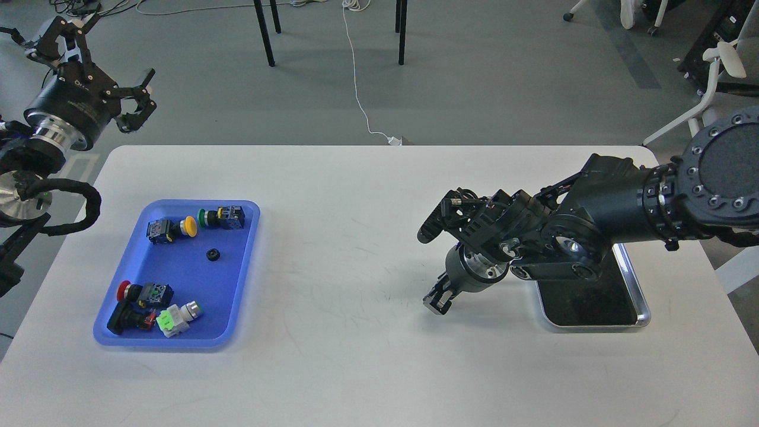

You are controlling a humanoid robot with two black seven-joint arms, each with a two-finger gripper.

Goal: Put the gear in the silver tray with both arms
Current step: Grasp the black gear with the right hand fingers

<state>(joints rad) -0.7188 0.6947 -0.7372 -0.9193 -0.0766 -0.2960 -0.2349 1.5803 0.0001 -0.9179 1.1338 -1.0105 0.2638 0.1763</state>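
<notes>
The right claw (437,301) is held low over the white counter (356,356), pointing down and to the left. Its fingers are seen small and dark, drawn partly together, with nothing seen between them. Just to the right of this claw, partly covered by the right arm (569,225), the silver tray (634,296) is seen lying on the counter; the visible part of its dark bottom is bare. The left claw (101,65) is raised beyond the far left corner of the counter, its fingers spread wide with nothing between them. Well to the left of the right claw, a blue tray (118,332) is seen holding push buttons and a small black gear (213,255), which lies near its middle.
</notes>
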